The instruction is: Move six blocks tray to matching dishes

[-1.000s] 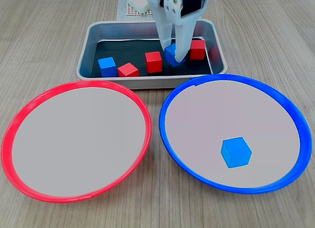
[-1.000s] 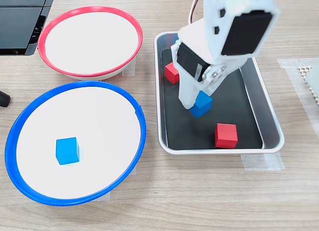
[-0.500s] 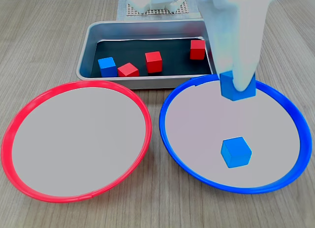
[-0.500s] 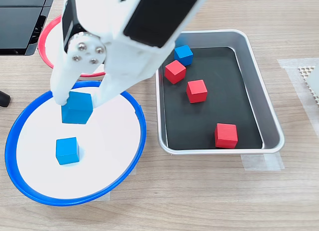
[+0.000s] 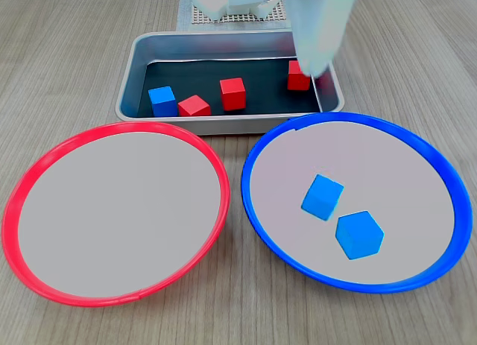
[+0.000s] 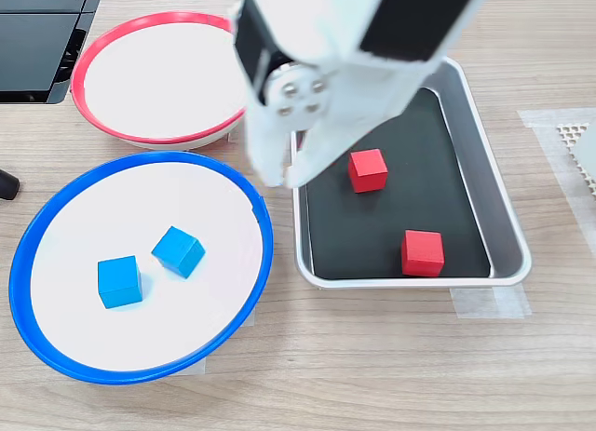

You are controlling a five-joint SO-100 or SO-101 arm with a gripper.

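Observation:
The grey tray (image 5: 134, 62) holds one blue block (image 5: 162, 101) and three red blocks (image 5: 194, 105) (image 5: 232, 93) (image 5: 299, 74). Two blue blocks (image 5: 323, 197) (image 5: 359, 235) lie close together in the blue-rimmed dish (image 5: 268, 166). The red-rimmed dish (image 5: 112, 211) has nothing on it. My white gripper (image 6: 284, 178) hangs closed and empty above the gap between the blue dish (image 6: 56, 217) and the tray (image 6: 503, 217), blurred with motion (image 5: 311, 65). In the side fixed view my arm hides part of the tray, leaving two red blocks (image 6: 368, 169) (image 6: 422, 252) in sight.
A white perforated mat (image 5: 195, 17) with white parts on it lies behind the tray. A black device (image 6: 37, 31) sits beside the red dish (image 6: 158, 77). Clear tape (image 6: 484, 303) holds the tray's edge to the wooden table.
My gripper carried a blue block from the tray over the blue dish and let it go. It now lies beside the first blue block, and the gripper is swinging back toward the tray.

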